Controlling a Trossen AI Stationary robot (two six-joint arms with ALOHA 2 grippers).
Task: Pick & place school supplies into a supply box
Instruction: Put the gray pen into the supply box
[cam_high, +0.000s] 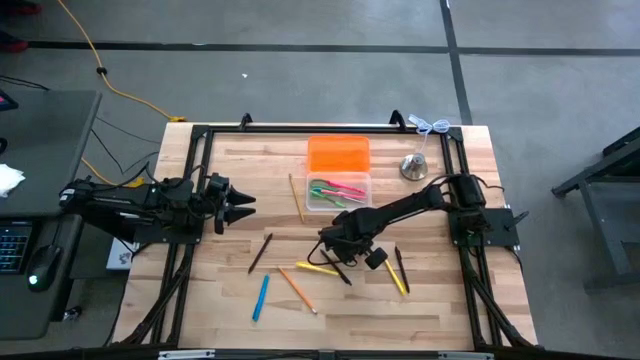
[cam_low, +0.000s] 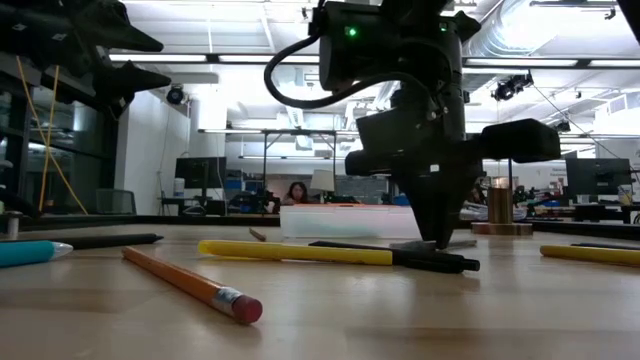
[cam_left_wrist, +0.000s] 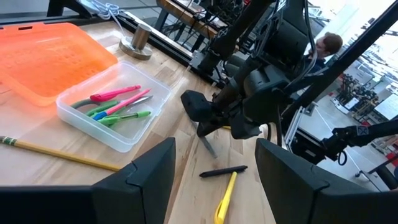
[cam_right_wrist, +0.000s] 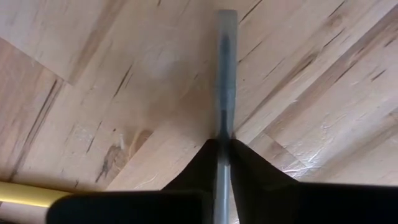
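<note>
My right gripper points down at the middle of the table, shut on a thin grey pen. That pen also shows slanting under the fingers. The clear supply box stands just beyond it with pink and green supplies inside. Its orange lid lies flat behind it. A yellow pen and a black pen lie beside the gripper. My left gripper hovers open over the table's left side, holding nothing. My right gripper pinches the grey pen between its two fingertips, coming from above and pointing down. The fingers lie across the pen, and most of its length sticks out past them. Whether the pen is clear of the wood, I cannot tell.
A silver cylinder on a round base stands right of the lid. Loose on the table lie a wooden pencil, a dark pen, a blue pen, an orange pencil and a yellow and black pair.
</note>
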